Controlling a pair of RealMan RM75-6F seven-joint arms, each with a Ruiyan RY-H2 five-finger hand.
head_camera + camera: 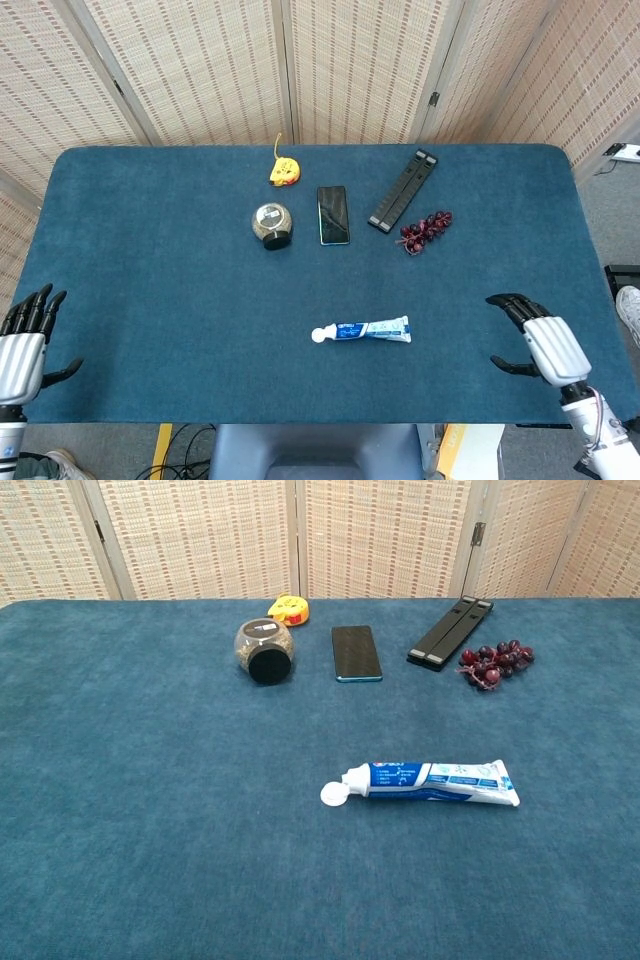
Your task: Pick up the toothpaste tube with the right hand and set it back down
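Currently the toothpaste tube (362, 330) lies lengthwise left-right at lower centre, left of the nearer right hand (541, 345), whose fingers (507, 303) spread empty.

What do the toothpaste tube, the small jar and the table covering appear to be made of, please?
The toothpaste tube looks like soft glossy plastic, printed blue and white, with a flat crimped end and a white plastic cap. The small jar seems clear glass or hard plastic, since its speckled contents show through; its lid looks matte black. The table covering appears to be blue felt or short-pile fabric, matte with faint mottling.
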